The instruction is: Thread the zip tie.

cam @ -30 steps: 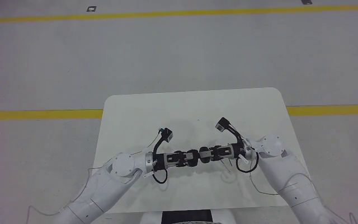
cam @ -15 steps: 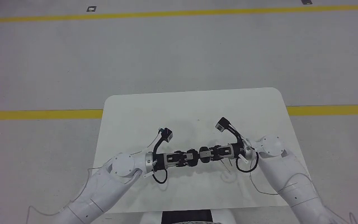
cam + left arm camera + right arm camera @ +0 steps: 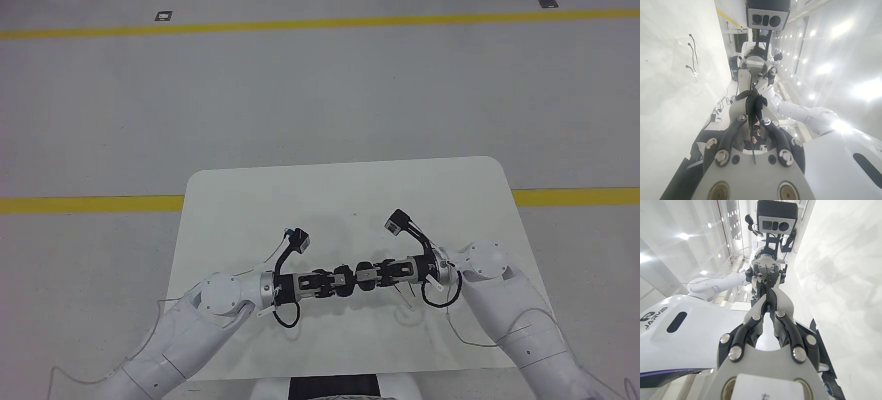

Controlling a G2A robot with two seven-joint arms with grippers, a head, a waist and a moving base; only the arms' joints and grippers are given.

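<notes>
Above near middle of table (image 3: pixel 450 190), left gripper (image 3: pixel 753 100) clamped on zip tie (image 3: pixel 753 151); right gripper (image 3: pixel 767 296) closed, tip against tip. Risk: thin tail slips or bends, misses head, if grippers misalign.

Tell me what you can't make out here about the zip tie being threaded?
Head of the zip tie: left wrist view, hidden where the left jaws and right jaws meet.
What the right jaws grip: right wrist view, their own shut pads cover it.
Whether the tail is threaded: top view, too small to tell.
</notes>
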